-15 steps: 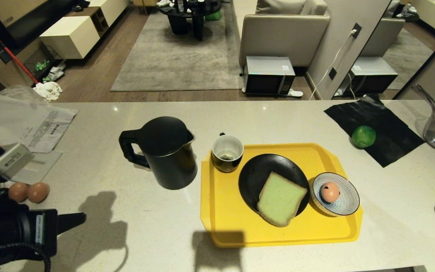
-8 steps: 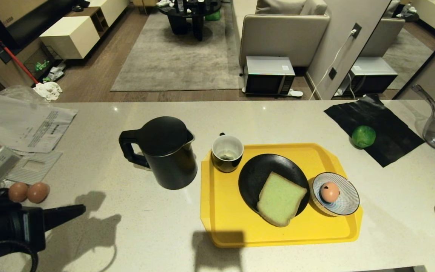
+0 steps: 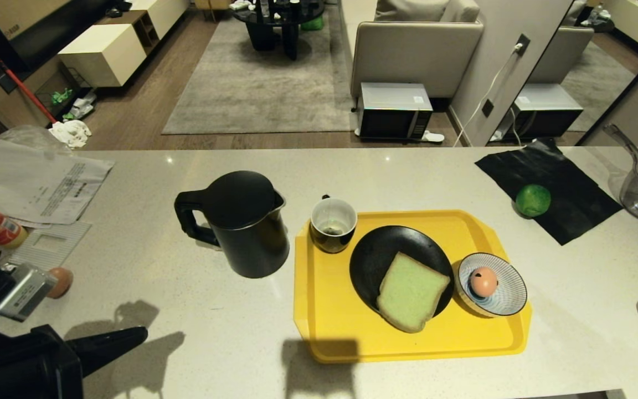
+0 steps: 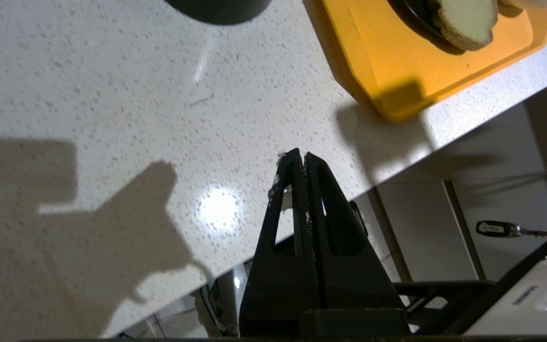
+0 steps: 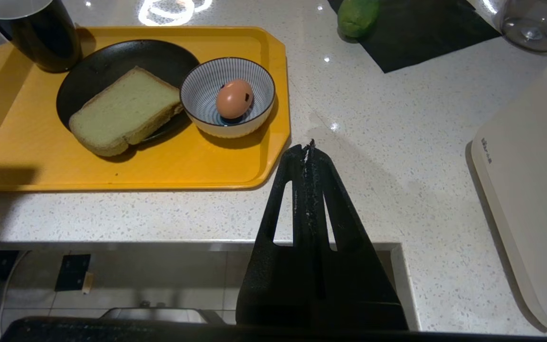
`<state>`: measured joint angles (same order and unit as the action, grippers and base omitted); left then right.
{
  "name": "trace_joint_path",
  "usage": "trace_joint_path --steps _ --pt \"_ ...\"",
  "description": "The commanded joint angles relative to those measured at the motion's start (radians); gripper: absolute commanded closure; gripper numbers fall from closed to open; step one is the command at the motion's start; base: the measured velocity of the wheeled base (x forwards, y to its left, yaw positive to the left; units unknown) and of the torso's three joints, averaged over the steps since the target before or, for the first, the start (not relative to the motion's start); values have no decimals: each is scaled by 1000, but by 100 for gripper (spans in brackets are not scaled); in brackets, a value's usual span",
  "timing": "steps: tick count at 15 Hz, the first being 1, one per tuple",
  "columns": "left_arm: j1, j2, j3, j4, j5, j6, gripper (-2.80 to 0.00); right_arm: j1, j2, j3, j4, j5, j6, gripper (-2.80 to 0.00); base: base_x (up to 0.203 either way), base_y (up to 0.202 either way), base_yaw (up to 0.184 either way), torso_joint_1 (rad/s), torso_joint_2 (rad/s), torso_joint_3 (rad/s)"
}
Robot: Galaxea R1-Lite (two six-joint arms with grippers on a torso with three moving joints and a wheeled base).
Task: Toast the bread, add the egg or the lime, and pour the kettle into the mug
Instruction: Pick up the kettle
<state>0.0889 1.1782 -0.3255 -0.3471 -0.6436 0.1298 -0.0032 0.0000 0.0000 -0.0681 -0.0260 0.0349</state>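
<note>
Bread (image 3: 412, 291) lies on black plate (image 3: 385, 255) on yellow tray (image 3: 324, 310), well ahead of left gripper (image 3: 143, 333) (jaws pressed together, empty) over bare counter (image 3: 197, 310). Kettle (image 3: 244, 224) stands beyond its tips. Right gripper (image 5: 309, 145), jaws together, sits just off the tray's corner.

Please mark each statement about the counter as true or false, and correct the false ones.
1. The bread lies on the black plate. True.
2. The egg rests on the black cloth. False: it sits in the striped bowl on the yellow tray; the lime is on the cloth.
3. The left gripper is shut and holds nothing. True.
4. The kettle stands on the tray. False: it stands on the counter, left of the tray.
5. The mug is at the tray's far left corner. True.
</note>
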Motion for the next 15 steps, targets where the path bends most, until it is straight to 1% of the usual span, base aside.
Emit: trace_joint_path --steps 1,3,5,6,11,13,15 --pt "1 105 7 -104 -2 -2 0 0 2 26 -1 0 0 0 0 0 0 0 0 0" --pt "1 150 25 -165 21 -9 0 0 2 26 -1 0 0 0 0 0 0 0 0 0" --pt "2 175 24 -180 31 -12 0 0 2 26 -1 0 0 0 0 0 0 0 0 0" --pt "2 184 25 -190 33 -11 -280 0 2 26 -1 0 0 0 0 0 0 0 0 0" --pt "3 201 11 -195 33 -25 -280 0 2 26 -1 0 0 0 0 0 0 0 0 0" --pt "23 244 -19 -249 35 -23 -280 0 2 26 -1 0 0 0 0 0 0 0 0 0" --pt "67 310 -55 -342 50 -21 -280 0 2 26 -1 0 0 0 0 0 0 0 0 0"
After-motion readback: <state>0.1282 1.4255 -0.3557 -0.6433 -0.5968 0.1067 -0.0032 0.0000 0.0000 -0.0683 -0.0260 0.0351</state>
